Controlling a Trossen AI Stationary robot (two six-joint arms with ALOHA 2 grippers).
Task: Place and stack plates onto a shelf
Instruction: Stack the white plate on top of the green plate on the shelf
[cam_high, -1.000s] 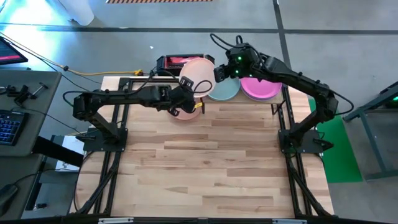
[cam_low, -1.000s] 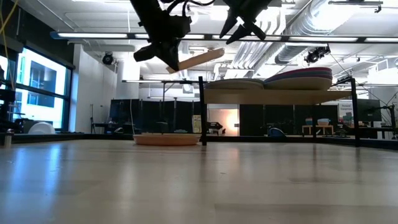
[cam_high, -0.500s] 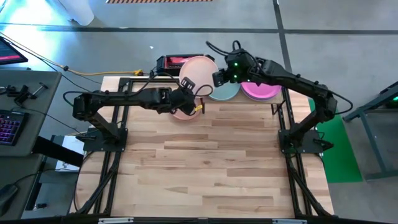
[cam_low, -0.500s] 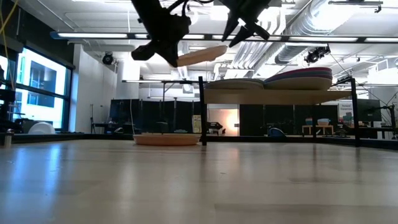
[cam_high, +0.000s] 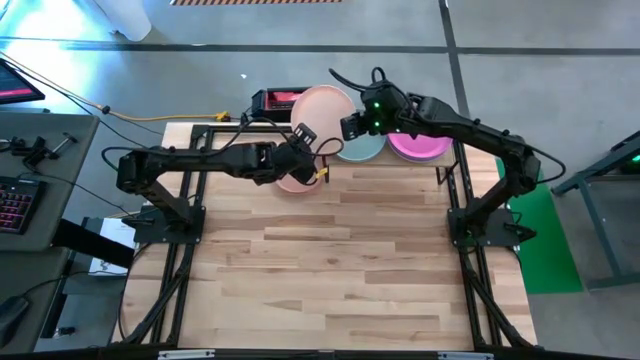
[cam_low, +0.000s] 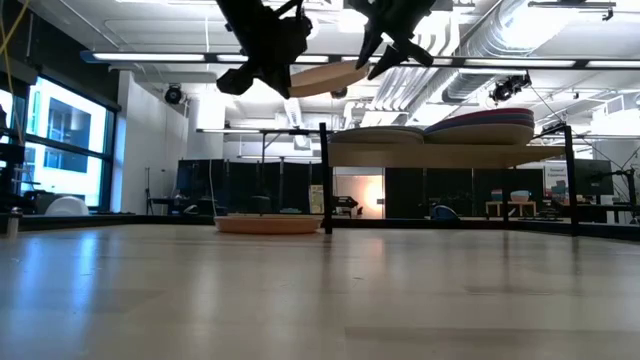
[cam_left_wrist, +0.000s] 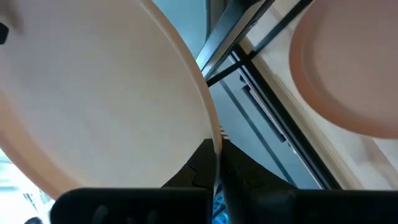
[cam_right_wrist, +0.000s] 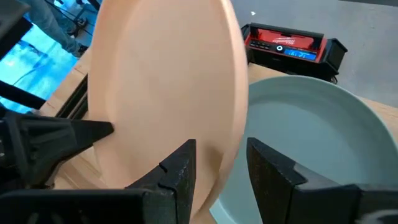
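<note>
My left gripper (cam_high: 305, 143) is shut on a pale pink plate (cam_high: 326, 108), held high above the table's far edge; the plate also shows in the low view (cam_low: 325, 77). My right gripper (cam_high: 350, 125) is open, and its two fingers (cam_right_wrist: 180, 171) stand on either side of the plate's opposite rim (cam_right_wrist: 236, 134); I cannot tell whether they touch it. The shelf (cam_low: 450, 153) stands at the far right and carries a stack topped by a teal-green plate (cam_high: 365, 150) and a stack topped by a magenta plate (cam_high: 420, 145). A terracotta plate (cam_high: 293, 183) lies flat on the table. My left gripper pinches the pale pink plate's rim (cam_left_wrist: 213, 142) between its two fingers, on the side nearest the table's left. The fingers come from the table's left, slanting downward. The plate is lifted clear, nearly level, above the height of the shelf's stacks.
A red and black box (cam_high: 272, 98) lies beyond the table's far edge, behind the plate. Black frame posts (cam_low: 323, 178) stand beside the shelf. The near wooden tabletop (cam_high: 330, 270) carries nothing.
My left gripper has gone up and a little toward the far edge, carrying the pale pink plate. My right gripper has gone down a little, at the plate's free rim.
</note>
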